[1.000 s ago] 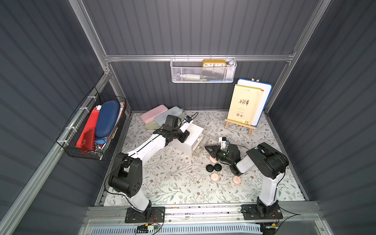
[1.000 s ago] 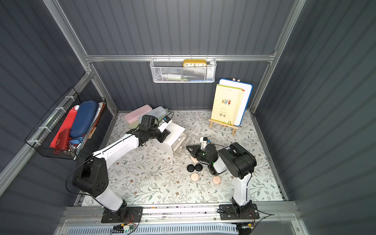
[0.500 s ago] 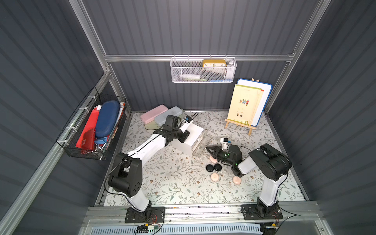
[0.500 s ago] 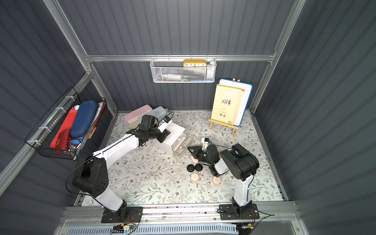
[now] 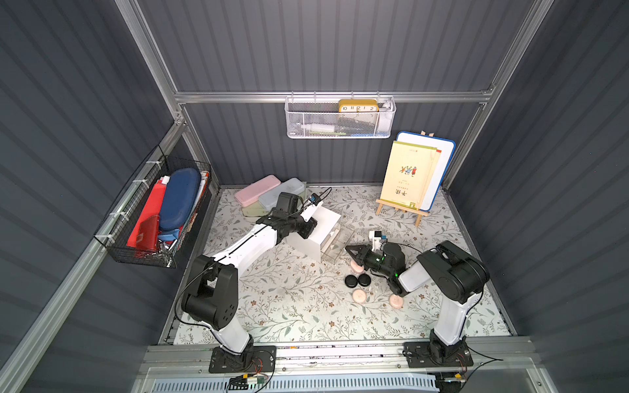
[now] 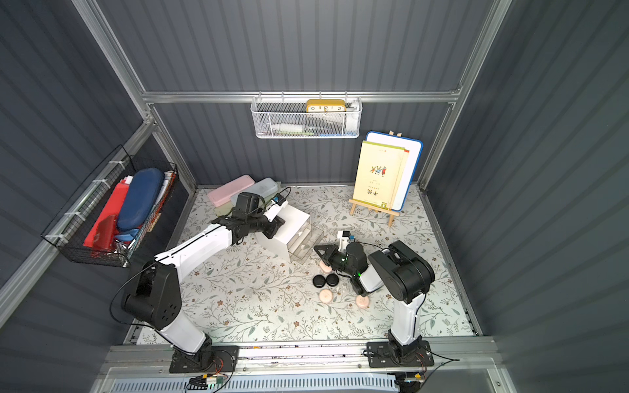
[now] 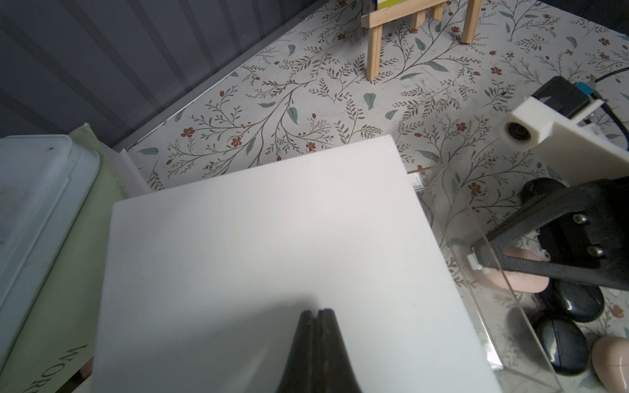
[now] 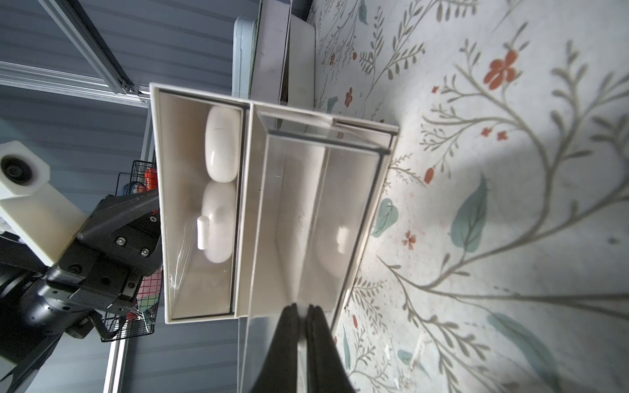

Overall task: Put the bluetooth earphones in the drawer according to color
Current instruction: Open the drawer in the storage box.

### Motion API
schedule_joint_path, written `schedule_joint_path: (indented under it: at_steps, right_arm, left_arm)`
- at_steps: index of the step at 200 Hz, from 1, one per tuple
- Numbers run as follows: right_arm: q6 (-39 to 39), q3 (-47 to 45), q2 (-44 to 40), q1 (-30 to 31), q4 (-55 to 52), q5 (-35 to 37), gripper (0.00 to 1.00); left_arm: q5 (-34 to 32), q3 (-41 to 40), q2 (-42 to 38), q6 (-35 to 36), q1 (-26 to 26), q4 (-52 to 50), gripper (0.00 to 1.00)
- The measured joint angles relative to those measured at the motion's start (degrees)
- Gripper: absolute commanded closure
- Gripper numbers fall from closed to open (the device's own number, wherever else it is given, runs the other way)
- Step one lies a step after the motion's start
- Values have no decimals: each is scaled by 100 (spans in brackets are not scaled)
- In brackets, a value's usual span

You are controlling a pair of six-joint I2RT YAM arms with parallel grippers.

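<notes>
Right gripper (image 8: 302,328) first: jaws clenched on the small white handle of the pulled-out clear plastic drawer (image 8: 323,204) of the small white cube cabinet (image 5: 308,240). The closed drawer above it holds two white pebble-shaped earphone cases (image 8: 222,149). Over to the left gripper (image 7: 316,326): jaws pressed together, empty, over the cabinet's flat top. Out on the floral-patterned bench (image 5: 289,306), two glossy black cases (image 5: 351,281) sit touching, with three pale pink cases (image 5: 359,295) scattered near the right arm.

I'm working in a lab test booth dressed as a study desk: grey ribbed walls (image 5: 306,44), aluminium frame (image 5: 238,97), floral worktop (image 5: 289,306), a wire basket (image 5: 313,124) with a clock (image 5: 358,106), a book (image 5: 406,177) on an easel (image 5: 398,207).
</notes>
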Motion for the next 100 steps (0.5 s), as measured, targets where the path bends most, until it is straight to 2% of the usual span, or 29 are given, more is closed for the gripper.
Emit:
schedule_joint_path:
  at_steps: [21,58,100]
  right_arm:
    - [-31,-20,-2,0,-24,-24,75]
    - [-50,-61,-83,2,-203,-70,62]
    - [-278,-68,-761,-4,-874,-85,56]
  left_arm:
    - [0,0,0,0,0,0,100]
    - [-2,-13,-55,0,0,0,100]
    - [-13,-146,-656,-68,0,212,100]
